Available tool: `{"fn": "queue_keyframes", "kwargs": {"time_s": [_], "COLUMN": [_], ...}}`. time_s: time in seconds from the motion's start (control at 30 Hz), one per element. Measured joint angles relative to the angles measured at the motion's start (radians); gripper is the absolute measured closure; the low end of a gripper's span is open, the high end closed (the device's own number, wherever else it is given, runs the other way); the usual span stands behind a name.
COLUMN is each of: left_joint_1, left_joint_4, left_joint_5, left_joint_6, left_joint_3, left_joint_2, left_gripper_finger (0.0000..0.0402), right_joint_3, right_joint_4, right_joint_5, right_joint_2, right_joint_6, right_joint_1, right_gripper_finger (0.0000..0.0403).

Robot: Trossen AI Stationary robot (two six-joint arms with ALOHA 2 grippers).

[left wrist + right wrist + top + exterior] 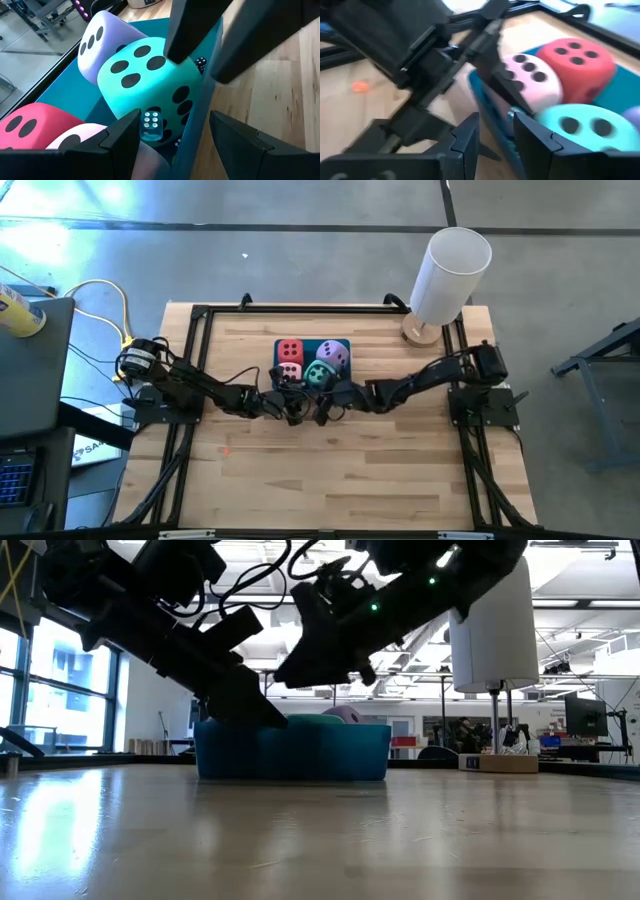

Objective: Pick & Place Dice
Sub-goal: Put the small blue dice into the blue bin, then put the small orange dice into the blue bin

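You have both grippers at the blue bin's (pixel 345 345) near wall: left gripper (pixel 170 137) spread, right gripper's (pixel 496 135) fingers slightly parted, apparently empty

High view: straight down over whole table (pixel 330 480), blue bin (pixel 340 345) just 12 o'clock of centre. Low view: tabletop height, level, facing bin. Wrist views: very close, opposite sides, sharing bin, teal die (pixel 145 80), pink die (pixel 535 85).
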Motion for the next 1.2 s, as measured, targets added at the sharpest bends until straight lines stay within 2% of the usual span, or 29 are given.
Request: {"fn": "queue_keyframes", "kwargs": {"time_s": [0.13,0.43,0.87,1.0,1.2], "left_joint_1": [0.0,0.0,0.005,0.01,0.006], "left_joint_4": [0.005,0.051,0.079,0.079,0.081], "left_joint_5": [0.0,0.0,-0.004,-0.003,-0.021], "left_joint_6": [0.0,0.023,0.047,0.047,0.074], "left_joint_3": [0.0,0.0,0.0,0.0,0.001], "left_joint_2": [0.0,0.0,0.0,0.0,0.0], "left_gripper_finger": [0.0175,0.0175,0.0175,0.0175,0.0175], "right_joint_3": [0.0,0.0,0.001,0.005,0.0], "right_joint_4": [0.033,0.03,-0.033,-0.008,-0.014], "right_joint_5": [-0.128,-0.239,-0.253,-0.248,-0.245], "right_joint_2": [0.001,0.001,0.035,0.067,0.039], "right_joint_6": [-0.017,-0.001,0.006,0.003,-0.031], "right_joint_1": [-0.037,-0.105,-0.167,-0.168,-0.151], "right_gripper_finger": [0.0292,0.0292,0.0292,0.0292,0.0292]}}
